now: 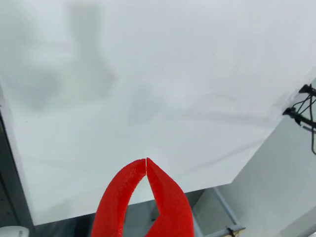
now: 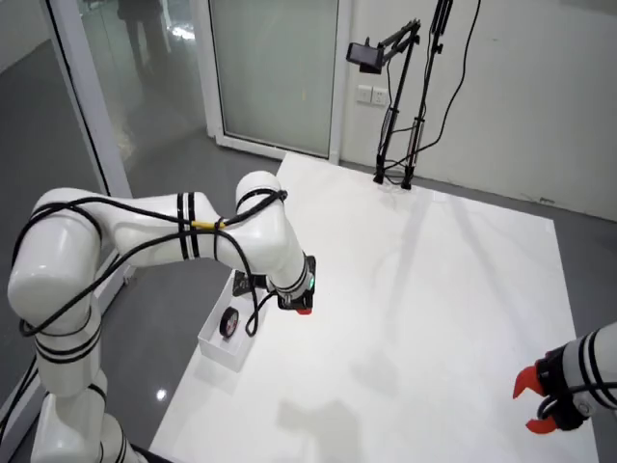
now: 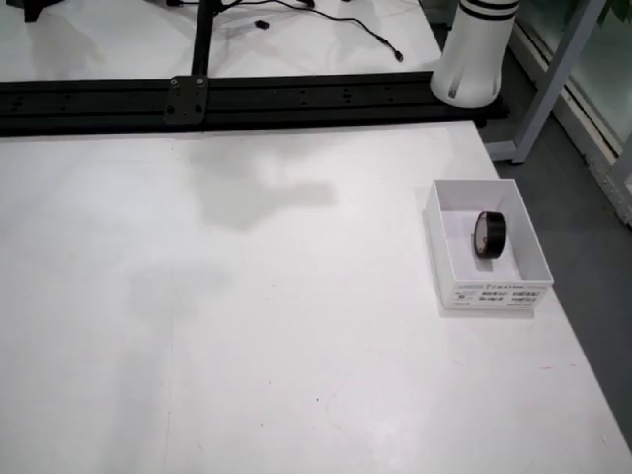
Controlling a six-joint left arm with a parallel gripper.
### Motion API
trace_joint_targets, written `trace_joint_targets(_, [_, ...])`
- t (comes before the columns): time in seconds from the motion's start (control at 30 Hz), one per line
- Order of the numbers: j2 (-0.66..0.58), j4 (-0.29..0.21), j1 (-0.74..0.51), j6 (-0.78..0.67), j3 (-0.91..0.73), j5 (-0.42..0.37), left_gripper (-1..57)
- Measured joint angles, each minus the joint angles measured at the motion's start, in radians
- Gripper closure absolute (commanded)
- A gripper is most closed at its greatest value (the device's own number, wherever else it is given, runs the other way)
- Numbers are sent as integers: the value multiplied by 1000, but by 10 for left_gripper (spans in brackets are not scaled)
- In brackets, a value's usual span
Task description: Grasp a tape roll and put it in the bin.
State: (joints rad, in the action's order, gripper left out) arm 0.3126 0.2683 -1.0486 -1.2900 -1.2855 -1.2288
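A black tape roll (image 3: 489, 235) stands on its edge inside the white open bin (image 3: 446, 247) near the table's right edge in the view from above. In the room view the same roll (image 2: 229, 324) shows in the bin (image 2: 214, 349) at the table's left edge. The white arm's gripper (image 2: 303, 310) hovers over the table just right of the bin, with only its red tip showing. In the view that rides on the gripper, the two red fingers (image 1: 123, 192) meet at their tips, so the gripper (image 1: 146, 159) is shut with nothing between them.
A second arm's red gripper (image 2: 533, 405) stays at the table's lower right corner in the room view. A camera stand (image 2: 400, 96) with cables rises at the table's far edge. A black rail (image 3: 247, 97) and the arm's white base (image 3: 479, 54) lie beyond the table in the view from above.
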Motion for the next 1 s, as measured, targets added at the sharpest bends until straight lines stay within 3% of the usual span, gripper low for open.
trace_joint_targets(0.33, [-1,2,1,0,0,0,568])
trace_joint_targets(1.0, [1,0,-120,0,0,0,568])
